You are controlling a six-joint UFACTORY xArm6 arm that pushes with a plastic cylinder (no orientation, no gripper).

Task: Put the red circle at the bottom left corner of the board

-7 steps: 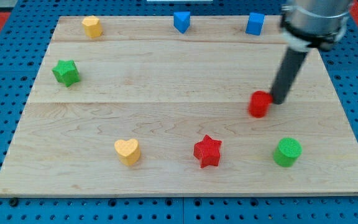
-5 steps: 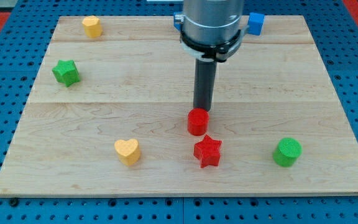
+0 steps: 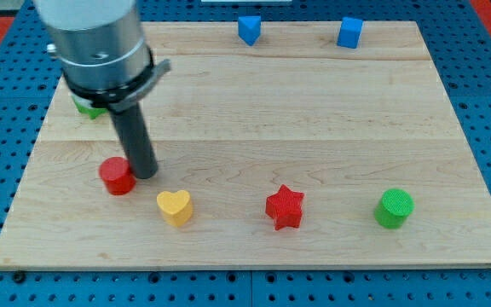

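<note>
No writing or label shows anywhere. The small red circle block (image 3: 117, 176), a squat plastic-looking cylinder, sits upright on the pale wooden board (image 3: 314, 119) toward the view's bottom left corner, short of it. The rod's tip (image 3: 146, 173) touches its right side. No jaws on this rig. A yellow heart block (image 3: 175, 206) lies near, lower right

The bench (image 3: 331, 102) carries 7 blocks in view:
- 2 red: 1 red circle (image 3: 117, 176) and 1 red star (image 3: 285, 207).
- 2 blue: 1 blue cube (image 3: 349, 32) and 1 blue block (image 3: 248, 29) of unclear shape.
- 2 green: 1 green cylinder (image 3: 395, 208) and 1 green block (image 3: 87, 107), mostly hidden.
- 1 yellow heart (image 3: 175, 207).
</note>
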